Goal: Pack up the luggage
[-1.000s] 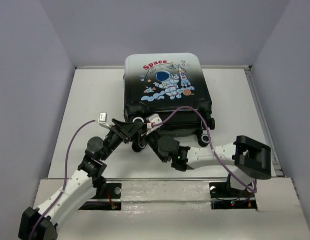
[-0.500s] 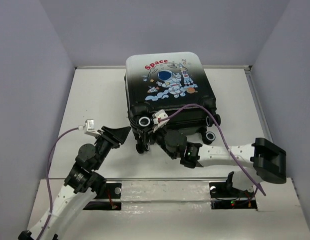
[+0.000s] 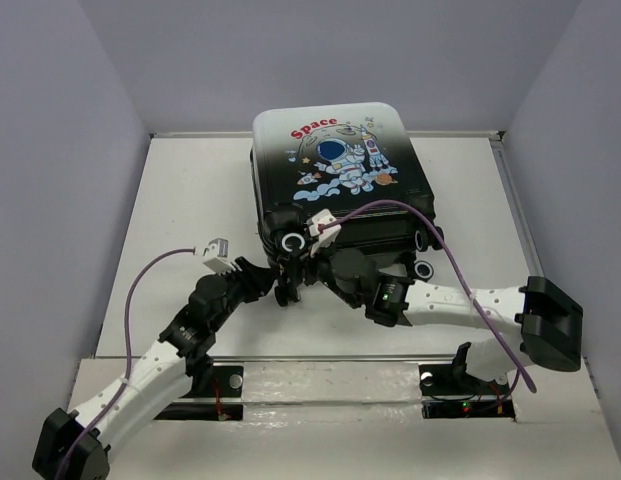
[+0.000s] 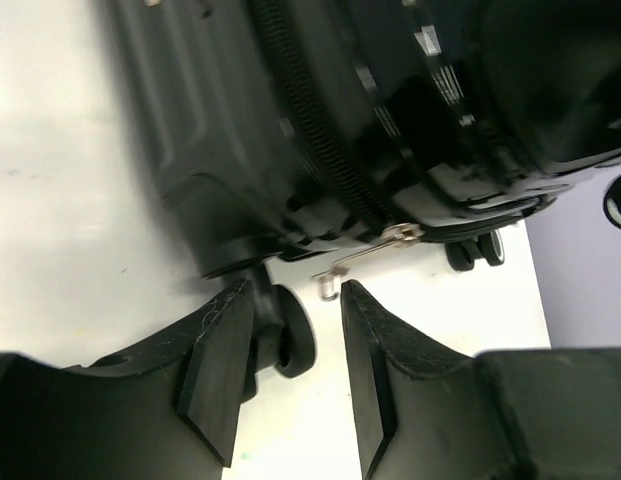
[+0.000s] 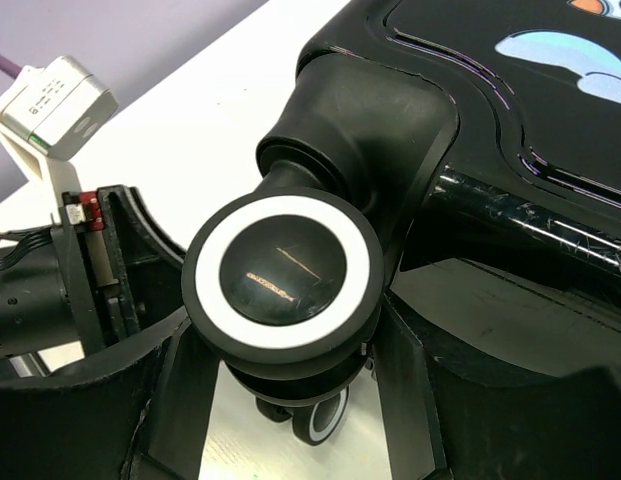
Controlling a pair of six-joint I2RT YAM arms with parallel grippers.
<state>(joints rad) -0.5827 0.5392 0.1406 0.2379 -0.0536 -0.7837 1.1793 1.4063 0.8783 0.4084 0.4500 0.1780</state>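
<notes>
You have a flat white matte tabletop [image 3: 190,200] filling the middle of the overhead view; the left wrist view shows a few faint specks on it. Plain pale lavender-grey walls [image 3: 320,50] close it in at 9, 12 and 3 o'clock. A thin light-coloured rail [image 3: 523,230] runs along its 3 o'clock edge. At 6 o'clock a white front ledge [image 3: 330,385] crosses the view, with two dark rectangular cut-outs [image 3: 228,380] in it.

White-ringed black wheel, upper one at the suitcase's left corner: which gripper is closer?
Right. The right gripper sits at the white-ringed black wheel, fingers flanking it; the left gripper is beside, around the lower black wheel.
</notes>
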